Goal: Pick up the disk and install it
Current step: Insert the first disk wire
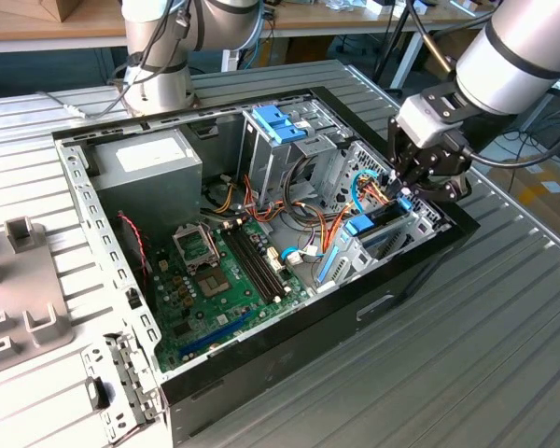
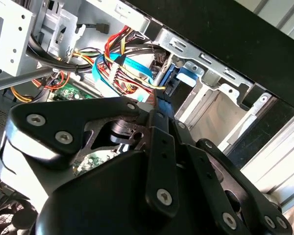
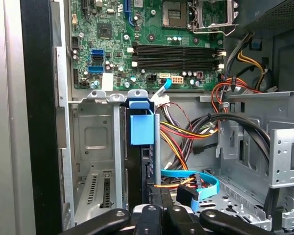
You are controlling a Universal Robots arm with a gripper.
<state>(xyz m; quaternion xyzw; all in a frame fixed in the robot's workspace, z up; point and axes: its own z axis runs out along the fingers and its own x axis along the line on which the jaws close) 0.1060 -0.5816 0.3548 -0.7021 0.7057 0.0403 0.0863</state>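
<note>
Black linkage of my gripper (image 3: 159,215) up close, jaws shut beside the disk (image 3: 141,147) in the bay (image 3: 95,147).
Cables (image 3: 186,134) just beside my jaws could snag; any tilt might jam its rails.

Disk (image 1: 378,227) standing on edge, slotted into a drive bay at the case's corner toward the exterior view's right, just beside the motherboard. Showing as a dark, thin slab with blue plastic rails, one blue tab capping the end nearest the board. Appearing in the first wrist view (image 3: 141,147) as a narrow black edge running between two metal bay walls, its light-blue tab facing the motherboard. Sitting upright, label hidden.
</note>
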